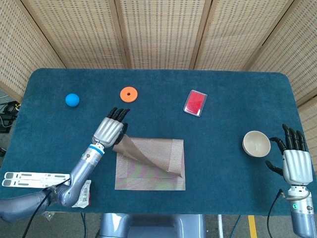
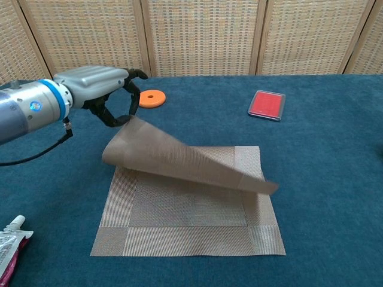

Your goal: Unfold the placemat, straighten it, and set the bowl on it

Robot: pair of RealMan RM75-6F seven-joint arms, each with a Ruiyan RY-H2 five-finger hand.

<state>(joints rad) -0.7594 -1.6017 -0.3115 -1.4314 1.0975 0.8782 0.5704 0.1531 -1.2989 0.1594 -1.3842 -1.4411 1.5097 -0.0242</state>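
Note:
A tan woven placemat (image 1: 148, 171) (image 2: 185, 221) lies at the table's front centre, folded in two. My left hand (image 1: 110, 131) (image 2: 99, 86) pinches the upper layer's left corner and holds it lifted off the lower layer, so the flap (image 2: 173, 158) curls up toward the back. A small cream bowl (image 1: 256, 144) stands upright on the table at the right, empty. My right hand (image 1: 294, 161) hovers just right of the bowl, fingers spread, touching nothing; the chest view does not show it.
On the blue table (image 1: 223, 99) sit a blue ball (image 1: 72, 99) (image 2: 10, 84), an orange ring (image 1: 129, 93) (image 2: 151, 98) and a red flat box (image 1: 195, 103) (image 2: 267, 104) along the back. A crumpled packet (image 2: 9, 246) and a white rack (image 1: 34, 178) lie at the front left edge.

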